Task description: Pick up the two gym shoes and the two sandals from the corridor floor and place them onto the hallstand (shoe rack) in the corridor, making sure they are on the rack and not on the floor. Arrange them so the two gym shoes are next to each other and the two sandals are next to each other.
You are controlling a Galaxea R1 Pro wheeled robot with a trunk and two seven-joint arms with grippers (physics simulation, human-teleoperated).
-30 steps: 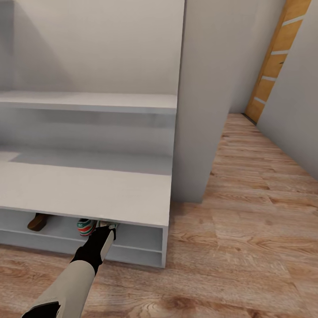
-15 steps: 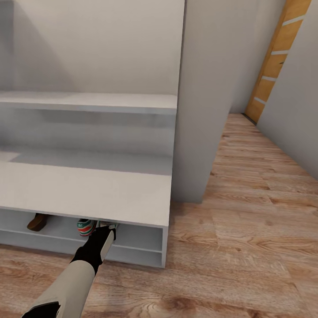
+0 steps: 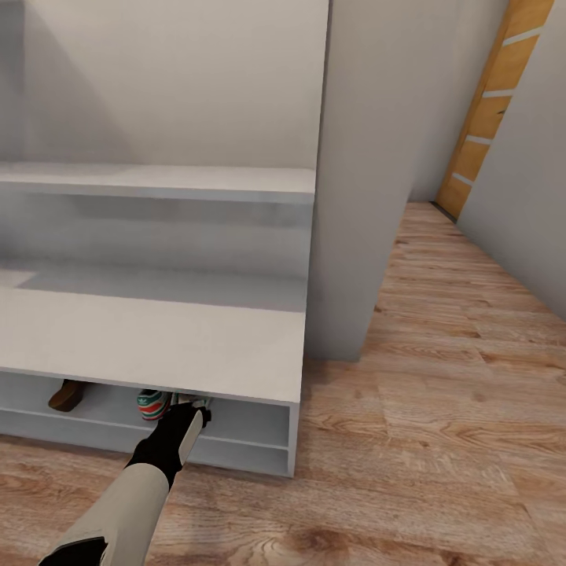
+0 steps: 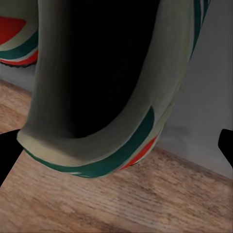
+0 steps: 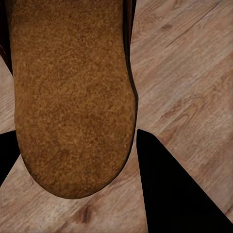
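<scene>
Wood-plank corridor floor meets the pale hallstand; left tool reaches under it, open around a gym shoe; right tool pinches a brown sandal.

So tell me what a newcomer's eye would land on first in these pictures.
First, the left arm reaching under the pale hallstand, its left gripper at the low shelf beside a gym shoe. Close in the left wrist view, a second gym shoe looms between the fingers, its dark opening facing the camera. In the right wrist view a brown sandal hangs sole-up over the corridor floor, and in the head view another sandal sits further left on the shelf.
</scene>
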